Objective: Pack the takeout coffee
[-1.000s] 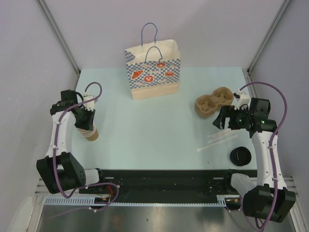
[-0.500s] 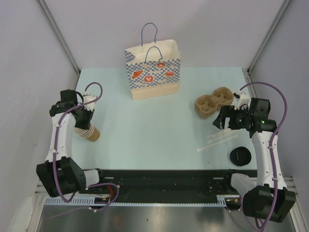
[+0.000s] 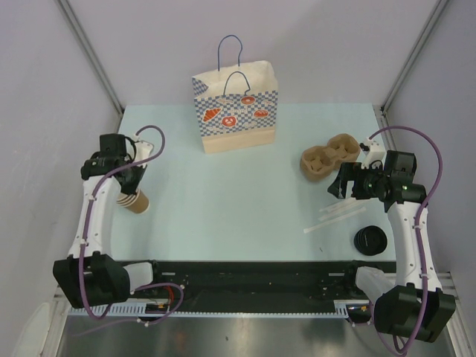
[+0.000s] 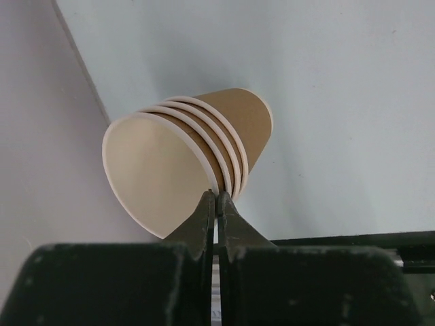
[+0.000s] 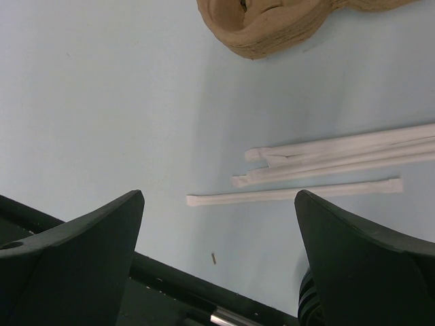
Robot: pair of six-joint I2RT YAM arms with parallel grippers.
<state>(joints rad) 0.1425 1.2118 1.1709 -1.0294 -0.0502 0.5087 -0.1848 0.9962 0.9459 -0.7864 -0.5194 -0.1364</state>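
Brown kraft, white rolled rims: nested cups (image 4: 234, 129), tilted, their rim pinched in your left gripper (image 4: 217, 202). Moulded pulp carrier (image 5: 272, 27), ahead of your right gripper (image 5: 219, 195), jaws spread above flat paper-wrapped straws (image 5: 340, 153). Lidded takeout coffee: you cannot tell where.

The stack of brown paper cups (image 4: 224, 129) shows four white rolled rims and a pale inside, and it is pinched by the near edge of its rim between the closed fingers of the left gripper (image 4: 216, 198). It leans with its open mouth toward that gripper and its base pointing away over the table. The round black lid (image 3: 370, 239) lies flat, apart from the right gripper (image 3: 337, 186) and back toward that arm's base. The paper bag (image 3: 236, 111), blue-checked with red prints and blue handles, stands upright, well beyond both grippers.
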